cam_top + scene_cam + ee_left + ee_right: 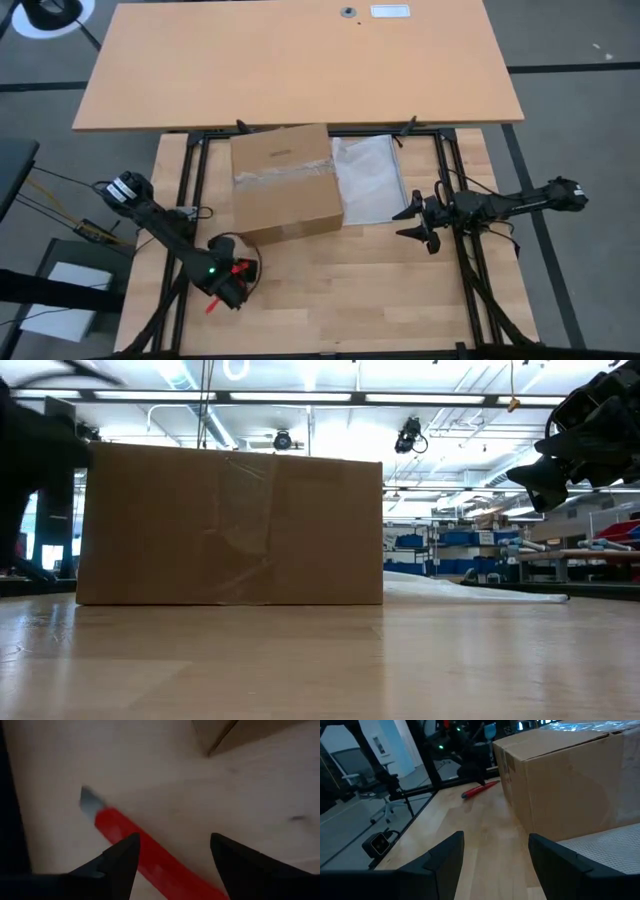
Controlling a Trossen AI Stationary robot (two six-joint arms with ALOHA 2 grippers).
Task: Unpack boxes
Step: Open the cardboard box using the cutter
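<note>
Spreading apart with nothing between them, the left gripper's (172, 855) dark fingers (122, 857) are hovering just above a red-handled cutter (145, 852) with a grey blade tip, which is lying flat on the wooden bench (350, 290) near its left front corner. In the high view this left gripper (232, 283) is sitting close to the near left corner of the cardboard box (284, 182), not touching it.

The right gripper (412, 220) is also holding its fingers (445, 855) apart and empty, raised over the bench to the right of the box and pointing toward it, just beside a white cloth-like sheet (366, 178) that is lying flat against the box's right side.

The box is standing closed at the far middle of the bench, clear tape running across its top flaps. A small printed label is showing on the lid, too small to read.
</note>
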